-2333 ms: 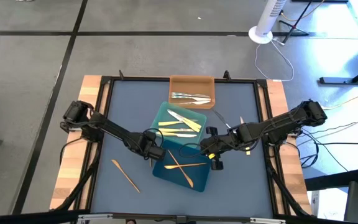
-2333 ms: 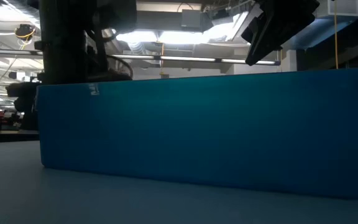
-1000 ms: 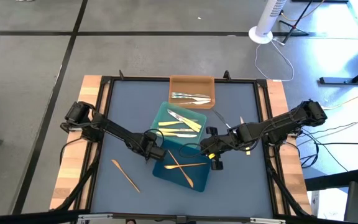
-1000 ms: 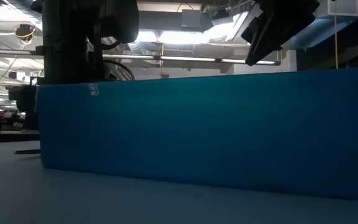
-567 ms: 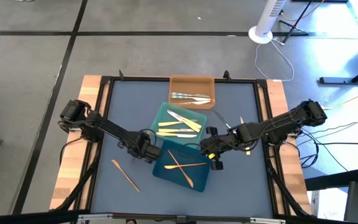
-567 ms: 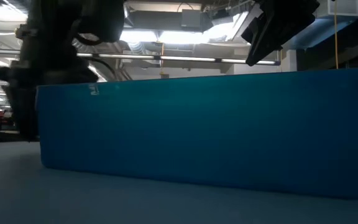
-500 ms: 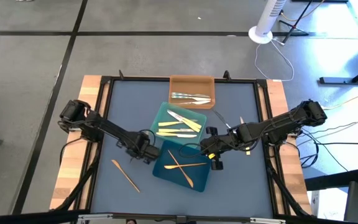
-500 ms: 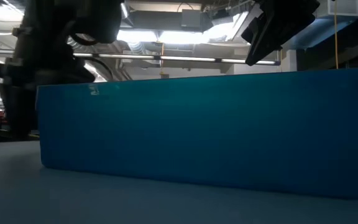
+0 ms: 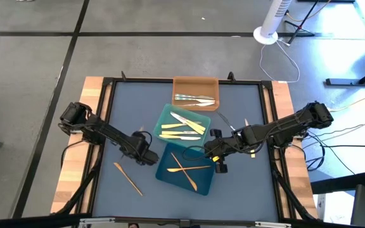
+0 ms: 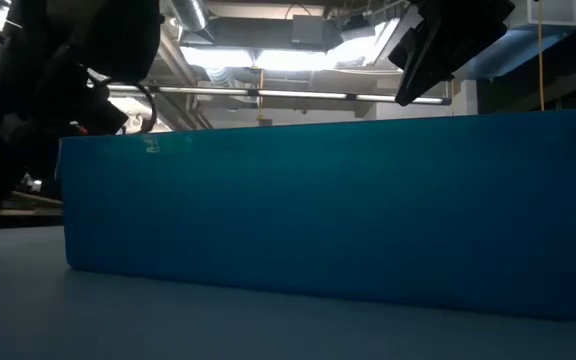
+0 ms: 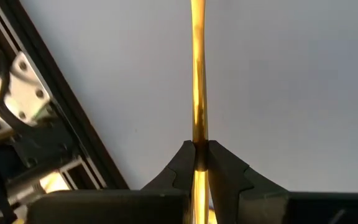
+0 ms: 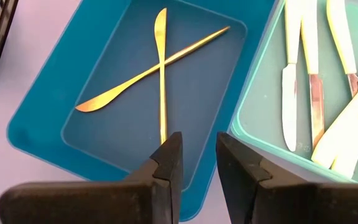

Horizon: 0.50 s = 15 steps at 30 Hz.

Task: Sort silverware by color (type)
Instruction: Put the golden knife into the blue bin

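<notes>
My left gripper (image 9: 146,156) hovers over the table just left of the dark blue tray (image 9: 170,172) and is shut on an orange-tan utensil (image 11: 197,74). My right gripper (image 9: 218,163) is open and holds nothing above the blue tray's right end (image 12: 36,137). Two orange-tan utensils (image 12: 161,62) lie crossed on the blue tray's floor. Pale yellow utensils (image 9: 182,128) lie in the teal-green tray (image 9: 170,114), and silver-grey ones (image 9: 195,99) in the orange tray (image 9: 195,82). One more orange-tan utensil (image 9: 127,177) lies flat on the table near the left gripper. My left gripper pinches the slim orange-tan utensil's shaft (image 11: 199,138) between its two fingers (image 11: 182,158). The utensil runs along the fingers and sticks out well past their tips over the table. Which end it has and whether the far tip touches the table cannot be told.
The three trays stand close together in the table's middle, and the blue tray's wall (image 10: 328,200) fills the low view. A black frame (image 9: 103,114) borders the mat. Open mat lies to the left and at the near edge. A white fan base (image 9: 266,35) stands on the floor beyond.
My left gripper has moved from the blue tray's left edge toward the table's left edge, and has closed. The right arm and all the trays have kept still.
</notes>
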{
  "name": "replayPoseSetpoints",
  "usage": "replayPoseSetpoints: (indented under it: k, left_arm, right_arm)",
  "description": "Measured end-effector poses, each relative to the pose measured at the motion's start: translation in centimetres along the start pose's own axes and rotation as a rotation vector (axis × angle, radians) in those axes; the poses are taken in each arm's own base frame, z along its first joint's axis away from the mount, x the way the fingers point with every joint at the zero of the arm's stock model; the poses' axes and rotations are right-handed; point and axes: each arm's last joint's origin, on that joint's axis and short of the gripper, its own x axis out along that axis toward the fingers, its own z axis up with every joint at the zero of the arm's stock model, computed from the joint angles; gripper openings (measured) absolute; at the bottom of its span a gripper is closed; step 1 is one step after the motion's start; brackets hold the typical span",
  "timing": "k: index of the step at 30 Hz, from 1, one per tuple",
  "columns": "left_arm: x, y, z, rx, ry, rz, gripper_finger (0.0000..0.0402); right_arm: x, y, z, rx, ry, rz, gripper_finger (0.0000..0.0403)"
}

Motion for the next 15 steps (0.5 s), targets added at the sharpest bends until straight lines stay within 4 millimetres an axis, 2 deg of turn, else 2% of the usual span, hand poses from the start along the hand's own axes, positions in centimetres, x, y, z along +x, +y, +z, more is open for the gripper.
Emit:
replayPoseSetpoints:
  k: [6, 10, 15]
  left_arm:
    - [-1.4, 0.0, 0.3, 0.0, -0.092, 0.005, 0.002]
    - [-3.6, 0.2, 0.6, -0.001, -0.151, 0.017, 0.002]
    - [-7.2, 0.1, 1.1, -0.006, -0.28, -0.052, 0.002]
  right_arm:
    - [0.0, 0.0, 0.0, 0.001, 0.002, 0.0, 0.0085]
    - [0.0, 0.0, 0.0, 0.001, 0.002, 0.0, 0.0085]
    - [0.0, 0.0, 0.0, 0.001, 0.002, 0.0, 0.0085]
